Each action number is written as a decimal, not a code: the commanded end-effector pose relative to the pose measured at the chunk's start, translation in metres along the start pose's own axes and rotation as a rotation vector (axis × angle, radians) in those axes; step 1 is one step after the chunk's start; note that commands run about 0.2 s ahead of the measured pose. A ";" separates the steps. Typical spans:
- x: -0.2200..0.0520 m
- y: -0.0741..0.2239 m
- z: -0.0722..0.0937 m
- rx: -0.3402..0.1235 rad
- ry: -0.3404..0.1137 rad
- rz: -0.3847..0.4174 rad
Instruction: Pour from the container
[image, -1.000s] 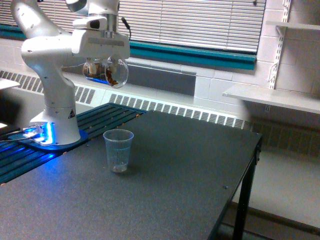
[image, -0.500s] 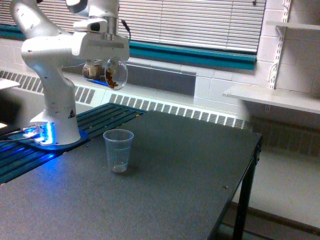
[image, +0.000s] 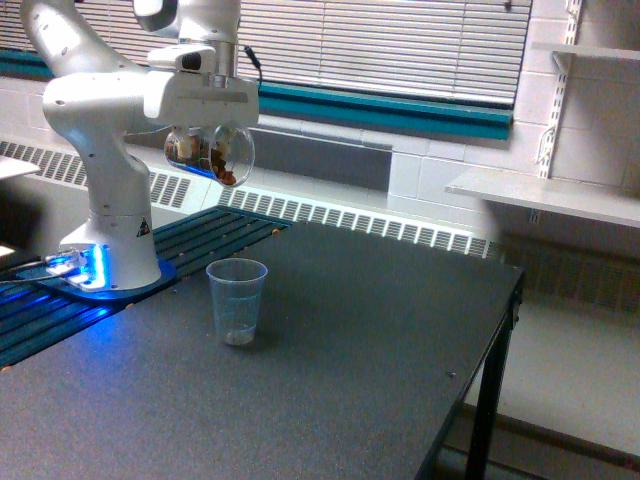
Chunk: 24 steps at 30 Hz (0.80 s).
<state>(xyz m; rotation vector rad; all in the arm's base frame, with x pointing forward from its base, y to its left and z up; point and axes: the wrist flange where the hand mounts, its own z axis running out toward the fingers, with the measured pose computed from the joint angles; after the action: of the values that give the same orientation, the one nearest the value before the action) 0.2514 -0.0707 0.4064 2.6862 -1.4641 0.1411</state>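
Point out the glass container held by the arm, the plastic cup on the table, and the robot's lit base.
glass container (image: 210, 152), exterior view, on its rounded clear wall where the brown bits show.
plastic cup (image: 237, 303), exterior view, on the middle of its ridged wall.
robot base (image: 112, 250), exterior view, on its white pedestal.

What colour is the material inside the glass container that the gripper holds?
Brown bits, seen through the clear container in the exterior view.
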 end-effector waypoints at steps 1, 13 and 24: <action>-0.005 0.003 0.015 -0.026 -0.024 0.001; -0.004 0.006 0.021 -0.039 -0.030 0.002; -0.004 0.009 0.026 -0.052 -0.034 0.010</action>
<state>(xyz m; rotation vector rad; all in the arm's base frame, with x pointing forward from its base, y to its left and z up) 0.2484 -0.0751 0.3960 2.6711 -1.4645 0.1031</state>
